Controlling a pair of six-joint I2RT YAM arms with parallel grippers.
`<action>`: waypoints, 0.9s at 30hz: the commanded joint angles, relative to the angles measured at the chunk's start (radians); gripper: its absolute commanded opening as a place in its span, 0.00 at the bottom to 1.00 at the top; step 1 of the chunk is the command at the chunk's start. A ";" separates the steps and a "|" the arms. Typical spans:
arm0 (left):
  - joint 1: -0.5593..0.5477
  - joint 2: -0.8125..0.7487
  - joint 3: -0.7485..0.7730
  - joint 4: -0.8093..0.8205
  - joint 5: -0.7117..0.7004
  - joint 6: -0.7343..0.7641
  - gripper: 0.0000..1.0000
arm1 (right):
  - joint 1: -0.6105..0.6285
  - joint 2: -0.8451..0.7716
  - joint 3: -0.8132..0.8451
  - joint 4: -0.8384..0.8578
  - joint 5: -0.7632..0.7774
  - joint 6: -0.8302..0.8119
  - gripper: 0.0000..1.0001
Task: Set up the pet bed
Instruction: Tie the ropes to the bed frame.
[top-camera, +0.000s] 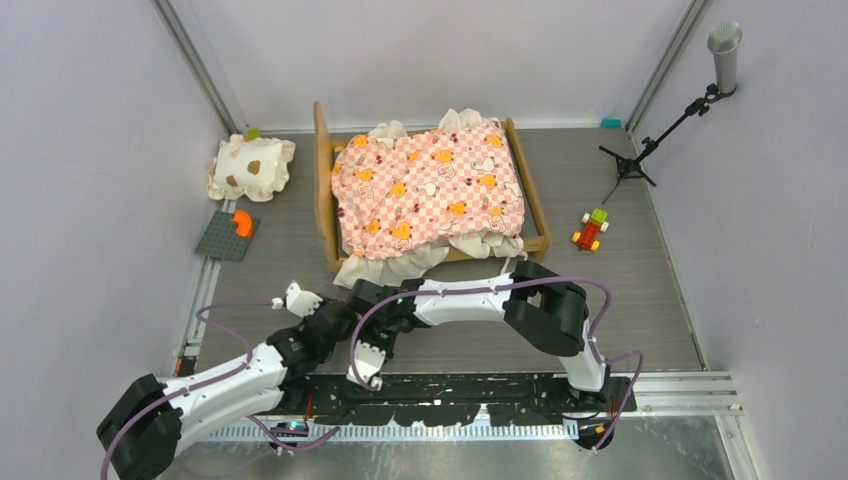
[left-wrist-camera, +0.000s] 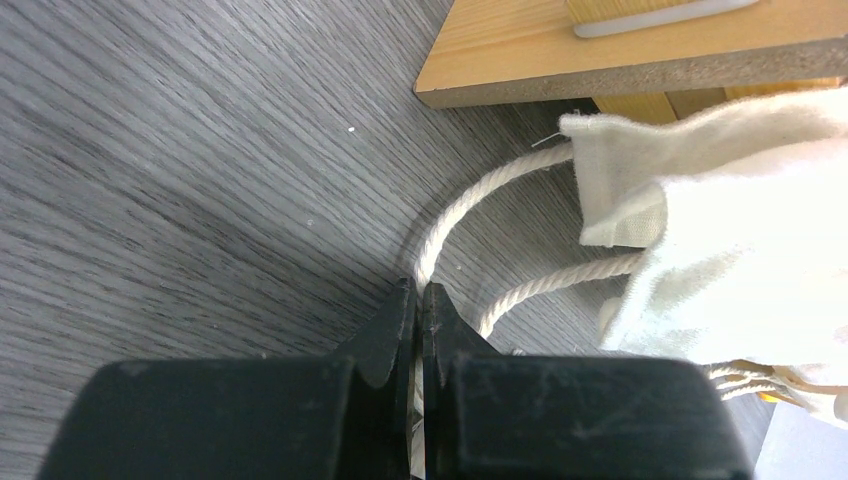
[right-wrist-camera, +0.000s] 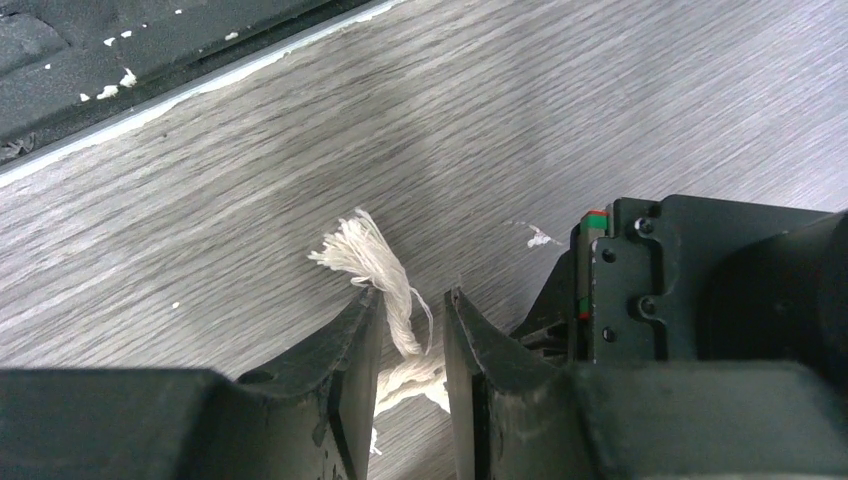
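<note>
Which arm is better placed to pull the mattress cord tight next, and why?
Left, probably: the left gripper is shut on the white cord by the pet bed corner, while the right gripper stands open around a frayed cord end.

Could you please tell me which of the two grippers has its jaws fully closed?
The left gripper: its jaws are pressed together on a white cord, whereas the right gripper shows a gap around a frayed cord end.

Right gripper (right-wrist-camera: 412, 300) with its dark jaws parted over the grey wood-grain table (right-wrist-camera: 620, 90). A white cord (right-wrist-camera: 400, 300) runs between them, frayed end fanned just beyond the tips. Black housing (right-wrist-camera: 700, 280) right; black strip (right-wrist-camera: 90, 50) upper left.
</note>
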 joint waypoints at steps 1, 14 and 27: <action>-0.001 -0.001 -0.036 -0.087 0.007 0.002 0.00 | 0.000 0.024 -0.068 -0.033 -0.027 0.051 0.35; -0.001 -0.014 -0.035 -0.104 0.004 -0.001 0.00 | -0.011 0.040 -0.071 -0.070 -0.027 0.075 0.07; 0.000 -0.045 -0.025 -0.128 0.005 -0.003 0.00 | -0.025 -0.058 -0.159 0.058 -0.067 0.208 0.01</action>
